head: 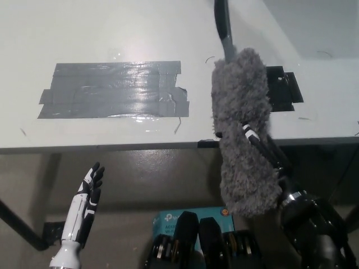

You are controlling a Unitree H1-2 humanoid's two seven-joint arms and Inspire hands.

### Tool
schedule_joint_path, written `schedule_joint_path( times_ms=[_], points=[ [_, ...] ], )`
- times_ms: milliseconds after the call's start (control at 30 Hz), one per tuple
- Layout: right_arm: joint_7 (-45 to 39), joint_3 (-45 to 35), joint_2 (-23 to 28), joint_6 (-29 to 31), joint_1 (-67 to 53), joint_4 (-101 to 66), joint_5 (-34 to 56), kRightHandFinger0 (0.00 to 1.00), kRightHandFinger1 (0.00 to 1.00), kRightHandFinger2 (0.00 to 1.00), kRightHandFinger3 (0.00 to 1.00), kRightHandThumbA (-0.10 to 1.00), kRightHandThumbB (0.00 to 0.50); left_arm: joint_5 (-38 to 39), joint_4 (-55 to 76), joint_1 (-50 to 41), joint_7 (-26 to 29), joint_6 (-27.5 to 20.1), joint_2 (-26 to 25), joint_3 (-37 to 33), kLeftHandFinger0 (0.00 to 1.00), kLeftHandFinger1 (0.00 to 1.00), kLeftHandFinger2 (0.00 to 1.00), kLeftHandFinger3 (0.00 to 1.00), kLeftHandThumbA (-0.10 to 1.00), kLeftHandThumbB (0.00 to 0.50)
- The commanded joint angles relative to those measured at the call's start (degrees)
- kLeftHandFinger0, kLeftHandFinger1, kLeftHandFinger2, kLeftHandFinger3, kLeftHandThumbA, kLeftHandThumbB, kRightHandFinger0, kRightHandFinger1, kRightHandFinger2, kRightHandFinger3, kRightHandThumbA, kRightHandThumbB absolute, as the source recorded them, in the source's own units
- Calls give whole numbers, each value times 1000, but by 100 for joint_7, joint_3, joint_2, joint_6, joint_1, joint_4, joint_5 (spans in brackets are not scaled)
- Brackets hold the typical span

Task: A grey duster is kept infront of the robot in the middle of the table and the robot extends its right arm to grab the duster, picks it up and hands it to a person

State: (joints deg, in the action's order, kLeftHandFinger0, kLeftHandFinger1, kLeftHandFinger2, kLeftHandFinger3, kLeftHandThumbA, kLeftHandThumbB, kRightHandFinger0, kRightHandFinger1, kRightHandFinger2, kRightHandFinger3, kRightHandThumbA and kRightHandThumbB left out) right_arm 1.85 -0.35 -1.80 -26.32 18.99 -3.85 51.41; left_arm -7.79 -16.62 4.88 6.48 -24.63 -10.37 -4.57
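Black fingers [259, 141] of the right hand [268, 154] are clenched around the fluffy grey duster with a dark handle [242, 129], which is held upright-tilted, lifted across the white tabletop's [112, 33] near edge toward its right side, between a grey tape patch [112, 89] and a black tape patch [283, 88]. The white left hand [87, 196] rests below that edge, fingers released.
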Motion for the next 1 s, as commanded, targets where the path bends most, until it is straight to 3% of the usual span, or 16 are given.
schedule_joint_path(
  times_ms=[0, 333, 733, 867, 900, 933, 967],
  points=[
    [1459, -130, -250, -61, 402, -1545, 2806, 0, 466, 875, 1000, -100, 55, -53, 229, 179, 85, -230, -102, 80, 1000, 1000, 1000, 1000, 1000, 265],
    [1807, 56, -141, -61, 431, -1506, 3008, 0, 500, 852, 1000, -100, 64, -38, 253, 173, 52, -230, -90, 107, 1000, 1000, 1000, 1000, 1000, 273],
    [2742, 691, 35, -61, 495, -1395, 3274, 0, 413, 823, 1000, -100, 57, -116, 235, 219, 99, -230, -112, 89, 1000, 1000, 1000, 1000, 1000, 265],
    [2735, 770, 83, -61, 519, -1384, 3227, 0, 398, 825, 1000, -100, 80, -71, 235, 234, 59, -230, -108, 105, 1000, 1000, 1000, 1000, 1000, 263],
    [2623, 805, 140, -61, 499, -1399, 3086, 103, 567, 989, 1000, -70, 166, -42, 221, 252, 33, -230, -101, 114, 1000, 1000, 1000, 1000, 1000, 264],
    [2463, 842, 196, -61, 484, -1398, 3087, 362, 864, 1000, 1000, 131, 198, -24, 214, 255, 22, -230, -94, 124, 1000, 1000, 1000, 1000, 1000, 271],
    [2100, 939, 316, -61, 467, -1378, 3066, 760, 1000, 1000, 1000, 409, 256, -21, 210, 251, 17, -230, -90, 135, 1000, 1000, 1000, 1000, 1000, 271]
  ],
)
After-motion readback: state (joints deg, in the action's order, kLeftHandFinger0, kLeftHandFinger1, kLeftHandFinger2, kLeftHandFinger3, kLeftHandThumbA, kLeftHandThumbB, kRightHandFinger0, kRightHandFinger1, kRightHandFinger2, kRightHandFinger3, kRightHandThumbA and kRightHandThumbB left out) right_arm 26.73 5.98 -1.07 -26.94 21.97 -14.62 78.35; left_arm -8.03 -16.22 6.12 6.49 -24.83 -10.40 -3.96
